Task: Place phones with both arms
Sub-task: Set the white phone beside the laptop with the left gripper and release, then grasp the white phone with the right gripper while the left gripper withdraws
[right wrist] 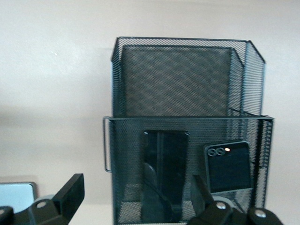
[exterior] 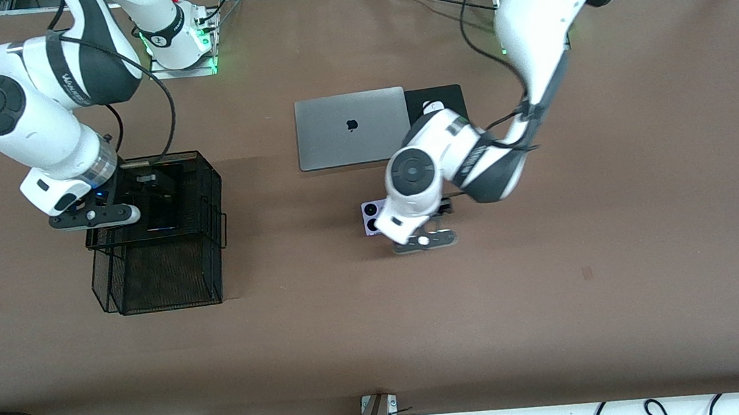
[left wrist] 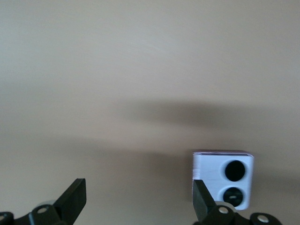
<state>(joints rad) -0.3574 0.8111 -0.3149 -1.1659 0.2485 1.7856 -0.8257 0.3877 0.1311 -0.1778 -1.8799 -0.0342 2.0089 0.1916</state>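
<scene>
A squarish lilac-white phone (exterior: 372,216) (left wrist: 224,180) with two round black lenses lies flat on the brown table, nearer the front camera than the laptop. My left gripper (exterior: 427,234) (left wrist: 139,201) hangs low and open just beside it, with only bare table between its fingers (left wrist: 71,200); the phone sits outside the jaws, next to one fingertip. My right gripper (exterior: 95,217) (right wrist: 139,199) is open and empty over the black mesh basket (exterior: 168,278) (right wrist: 187,75). Inside the basket are a long slim black phone (right wrist: 164,176) and a squarish black folded phone (right wrist: 228,166).
A closed silver laptop (exterior: 351,135) lies mid-table. Beside it is a black mouse pad (exterior: 447,97) with a white mouse (exterior: 433,105), partly covered by the left arm. Cables hang along the table's near edge.
</scene>
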